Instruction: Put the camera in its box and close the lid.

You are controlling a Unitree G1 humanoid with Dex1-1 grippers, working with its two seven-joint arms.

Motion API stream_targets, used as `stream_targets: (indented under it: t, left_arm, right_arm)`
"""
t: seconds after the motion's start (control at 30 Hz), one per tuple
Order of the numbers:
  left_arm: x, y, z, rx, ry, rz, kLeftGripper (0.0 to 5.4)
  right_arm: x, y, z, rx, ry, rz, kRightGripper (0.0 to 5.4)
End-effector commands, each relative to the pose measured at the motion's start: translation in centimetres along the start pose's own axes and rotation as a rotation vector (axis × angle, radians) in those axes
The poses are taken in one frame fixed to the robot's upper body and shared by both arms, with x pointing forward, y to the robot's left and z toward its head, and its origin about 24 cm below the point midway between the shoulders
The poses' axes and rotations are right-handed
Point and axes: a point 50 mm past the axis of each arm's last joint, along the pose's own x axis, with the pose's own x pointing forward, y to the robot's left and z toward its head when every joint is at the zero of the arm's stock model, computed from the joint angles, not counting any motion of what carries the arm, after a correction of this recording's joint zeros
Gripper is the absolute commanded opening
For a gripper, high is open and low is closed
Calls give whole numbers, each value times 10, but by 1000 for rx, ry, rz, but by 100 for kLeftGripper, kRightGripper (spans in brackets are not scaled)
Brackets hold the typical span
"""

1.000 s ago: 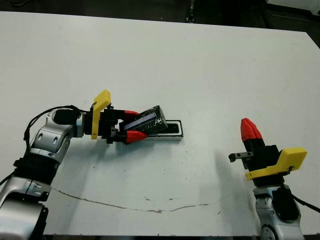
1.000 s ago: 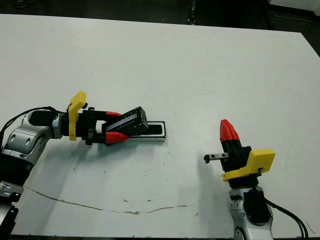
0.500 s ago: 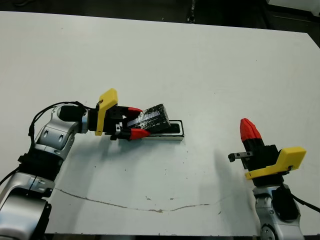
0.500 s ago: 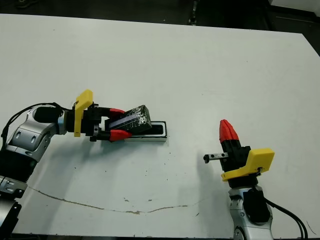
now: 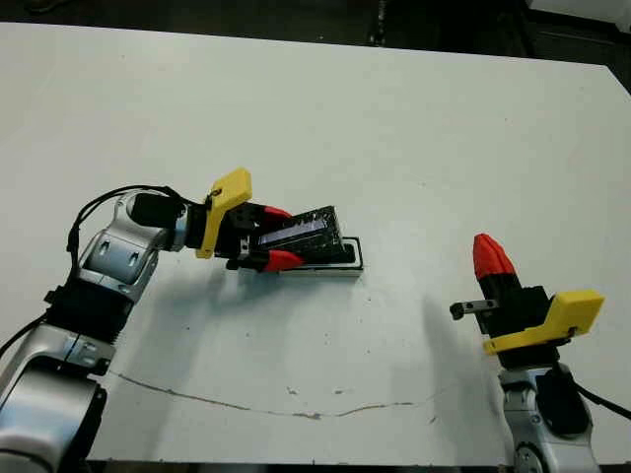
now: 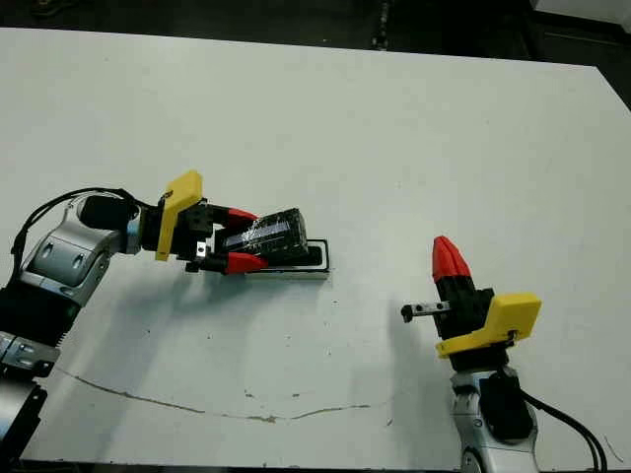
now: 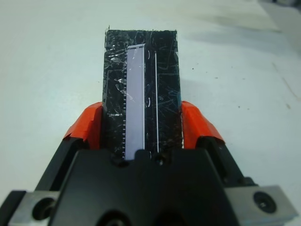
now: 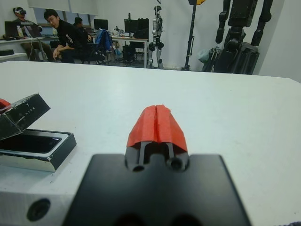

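The left gripper (image 5: 271, 236) grips the lid (image 5: 301, 235) by its long sides, holding it tilted over the box (image 5: 335, 264), which sits on the desk's left half, nearer the front edge. The camera (image 8: 30, 142) lies inside the box. Closing is in hand; next, the lid needs levelling, aligning and lowering. The right gripper (image 5: 490, 254) is closed and empty. No readable writing.

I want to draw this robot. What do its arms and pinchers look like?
Each arm is silvery grey metal with black joints and thin black cables. The left gripper and right gripper each have a black boxy body, a bright yellow plastic piece, and two pointy red-tipped fingers.
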Motion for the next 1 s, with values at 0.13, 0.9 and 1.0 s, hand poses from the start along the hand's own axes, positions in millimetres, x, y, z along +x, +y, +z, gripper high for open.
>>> stream_targets:
  t: [0.13,0.9,1.0]
  left_arm:
    - [15,-7,-16,-99,19,-66,316]
    - [34,-16,-35,-67,90,-85,316]
    - [42,-18,-36,-48,103,-97,316]
  right_arm:
    - [-3,-3,-2,-11,21,-12,0]
    - [-3,-3,-3,-5,23,-7,0]
    - [-4,-3,-2,-22,24,-14,0]
